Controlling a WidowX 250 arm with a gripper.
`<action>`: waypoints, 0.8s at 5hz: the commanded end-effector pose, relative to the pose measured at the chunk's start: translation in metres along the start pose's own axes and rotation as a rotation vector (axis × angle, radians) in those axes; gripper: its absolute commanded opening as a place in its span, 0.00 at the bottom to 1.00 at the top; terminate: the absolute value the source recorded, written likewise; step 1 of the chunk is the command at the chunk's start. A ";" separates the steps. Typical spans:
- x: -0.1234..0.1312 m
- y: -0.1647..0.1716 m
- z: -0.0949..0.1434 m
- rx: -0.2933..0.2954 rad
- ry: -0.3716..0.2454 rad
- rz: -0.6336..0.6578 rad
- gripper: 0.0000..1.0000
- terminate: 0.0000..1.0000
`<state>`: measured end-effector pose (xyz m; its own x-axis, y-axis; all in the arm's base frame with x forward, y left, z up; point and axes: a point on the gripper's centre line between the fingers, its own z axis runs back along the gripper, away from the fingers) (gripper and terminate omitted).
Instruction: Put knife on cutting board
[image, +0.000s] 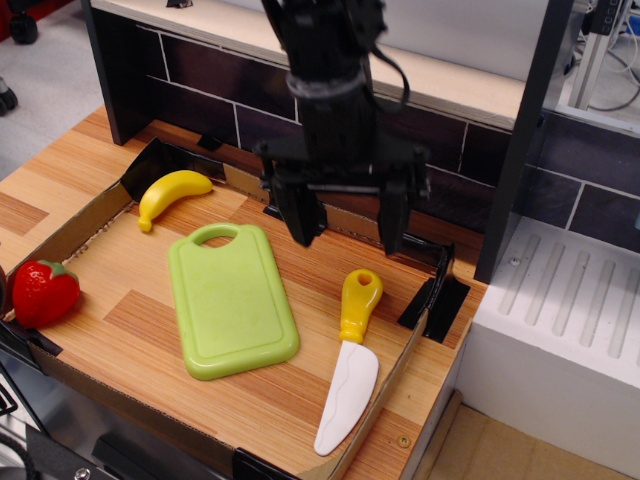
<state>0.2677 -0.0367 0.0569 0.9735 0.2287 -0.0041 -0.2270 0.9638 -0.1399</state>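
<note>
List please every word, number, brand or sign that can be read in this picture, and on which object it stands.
None: no readable text appears anywhere.
The knife, cutting board, banana and strawberry are plain, without labels.
The gripper and the dark tiled wall show no markings either.

The knife (350, 358) has a yellow handle and a white blade. The cutting board (230, 300) is light green, all one colour. The banana (170, 195) is yellow and the strawberry (42, 291) is red with a green top. The gripper (346, 226) is black. The counter (60, 170) shows brown wood stripes, and the wall (420, 130) has dark tiles with pale lines.
</note>
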 end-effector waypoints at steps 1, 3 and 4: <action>0.004 -0.005 -0.026 0.033 -0.041 -0.032 1.00 0.00; 0.002 -0.005 -0.044 0.070 -0.060 -0.043 1.00 0.00; 0.003 -0.003 -0.050 0.093 -0.068 -0.047 0.00 0.00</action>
<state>0.2682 -0.0453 -0.0001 0.9806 0.1928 0.0354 -0.1914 0.9808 -0.0384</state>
